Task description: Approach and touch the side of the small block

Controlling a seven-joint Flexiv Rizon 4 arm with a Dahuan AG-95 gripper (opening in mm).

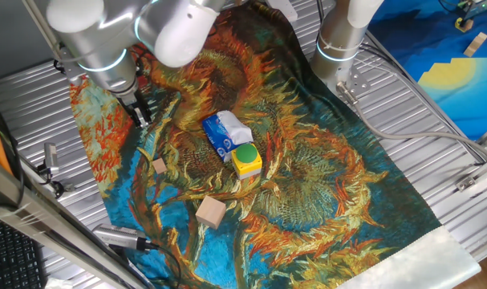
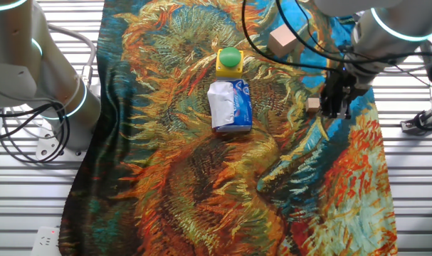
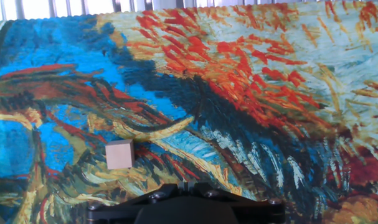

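Note:
The small block (image 1: 158, 165) is a tiny light-brown cube on the patterned cloth, near its left edge. It also shows in the other fixed view (image 2: 314, 104) and in the hand view (image 3: 119, 154). My gripper (image 1: 141, 120) hangs above the cloth beside the block, apart from it, and holds nothing. Its fingers look pressed together. In the other fixed view the gripper (image 2: 332, 112) stands just right of the block. In the hand view only the dark gripper (image 3: 186, 185) body shows at the bottom edge, with the block up and to its left.
A larger tan wooden block (image 1: 211, 212) lies near the cloth's front. A yellow box with a green round top (image 1: 245, 159) and a blue-white tissue packet (image 1: 225, 132) sit mid-cloth. A second arm's base (image 1: 339, 40) stands at the back.

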